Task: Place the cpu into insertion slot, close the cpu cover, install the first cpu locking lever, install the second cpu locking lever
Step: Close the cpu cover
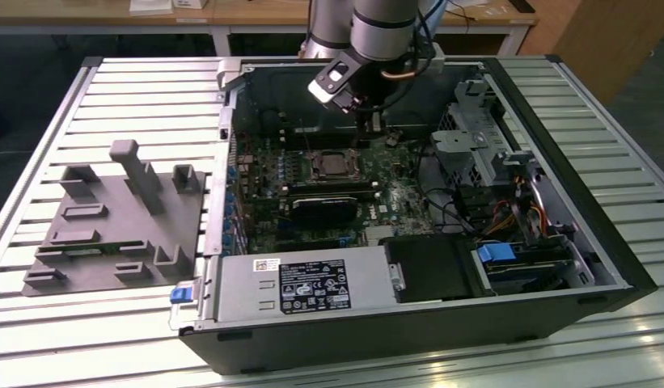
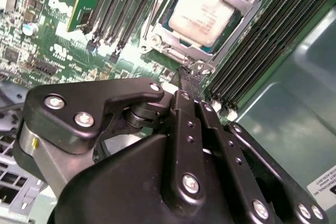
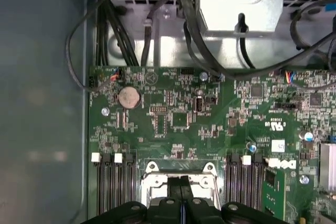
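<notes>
The gripper (image 2: 185,73), jaws closed and empty, stands just beside the cpu cover (image 2: 176,50), in the exterior view at 1 o'clock from the cpu (image 1: 334,164).

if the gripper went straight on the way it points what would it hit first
Probably the cpu cover, its metal rim right ahead of the gripper; depth is unclear.

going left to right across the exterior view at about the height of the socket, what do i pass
grey moulded fixture → cpu → silver drive cage → black case wall
</notes>
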Robot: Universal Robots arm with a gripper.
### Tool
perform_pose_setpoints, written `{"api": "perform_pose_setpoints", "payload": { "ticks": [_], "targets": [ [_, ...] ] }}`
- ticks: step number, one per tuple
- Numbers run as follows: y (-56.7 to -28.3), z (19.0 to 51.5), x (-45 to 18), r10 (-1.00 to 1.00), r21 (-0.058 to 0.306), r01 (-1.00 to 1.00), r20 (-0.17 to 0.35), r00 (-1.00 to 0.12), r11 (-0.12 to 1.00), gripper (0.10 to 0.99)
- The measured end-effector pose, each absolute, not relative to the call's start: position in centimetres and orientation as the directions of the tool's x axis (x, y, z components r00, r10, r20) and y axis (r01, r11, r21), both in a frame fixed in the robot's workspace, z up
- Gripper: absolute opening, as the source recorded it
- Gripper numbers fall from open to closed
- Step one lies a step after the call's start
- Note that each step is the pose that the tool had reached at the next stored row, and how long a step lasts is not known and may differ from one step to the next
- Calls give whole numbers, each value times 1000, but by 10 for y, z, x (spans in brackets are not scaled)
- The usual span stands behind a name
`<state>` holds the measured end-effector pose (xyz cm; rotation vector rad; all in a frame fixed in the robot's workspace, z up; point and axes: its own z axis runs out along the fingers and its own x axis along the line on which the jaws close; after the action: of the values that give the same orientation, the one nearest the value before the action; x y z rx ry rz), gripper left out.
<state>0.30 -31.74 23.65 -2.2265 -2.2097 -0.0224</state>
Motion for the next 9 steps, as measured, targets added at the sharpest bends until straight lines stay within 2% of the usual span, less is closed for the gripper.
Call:
{"api": "perform_pose_setpoints", "payload": {
  "ticks": [3, 9],
  "targets": [
    [-317, 236, -4, 1000, 33, 999, 14, 7, -8, 102],
    [-317, 233, -16, 1000, 34, 999, 14, 7, -8, 102]
  ]
}}
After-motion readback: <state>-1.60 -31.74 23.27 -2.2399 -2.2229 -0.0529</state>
